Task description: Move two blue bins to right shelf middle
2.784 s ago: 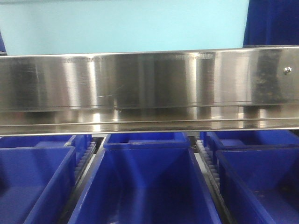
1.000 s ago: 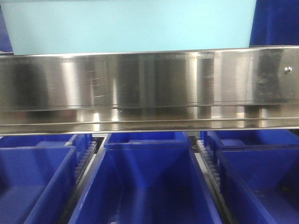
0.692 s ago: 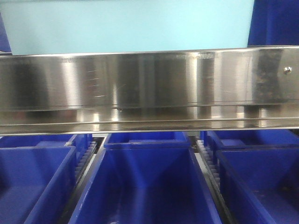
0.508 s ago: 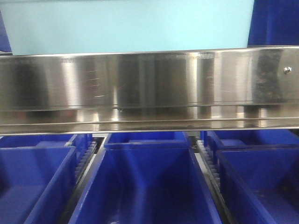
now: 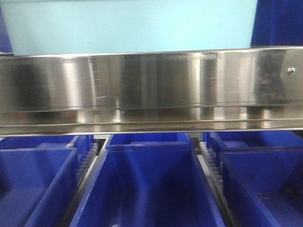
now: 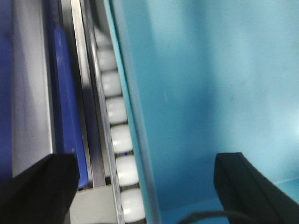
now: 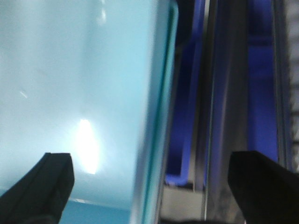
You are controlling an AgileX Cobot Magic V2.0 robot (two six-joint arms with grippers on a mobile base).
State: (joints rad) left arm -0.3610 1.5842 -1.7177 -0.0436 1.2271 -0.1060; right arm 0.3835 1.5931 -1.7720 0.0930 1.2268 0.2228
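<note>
Above steel rail (image 5: 151, 80), pale-blue bin (image 5: 132, 26)

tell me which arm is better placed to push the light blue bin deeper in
Left, narrowly. The left gripper and right gripper both sit open astride a side wall of the light blue bin, but only the left view shows the wall running beside the white rollers.
</note>
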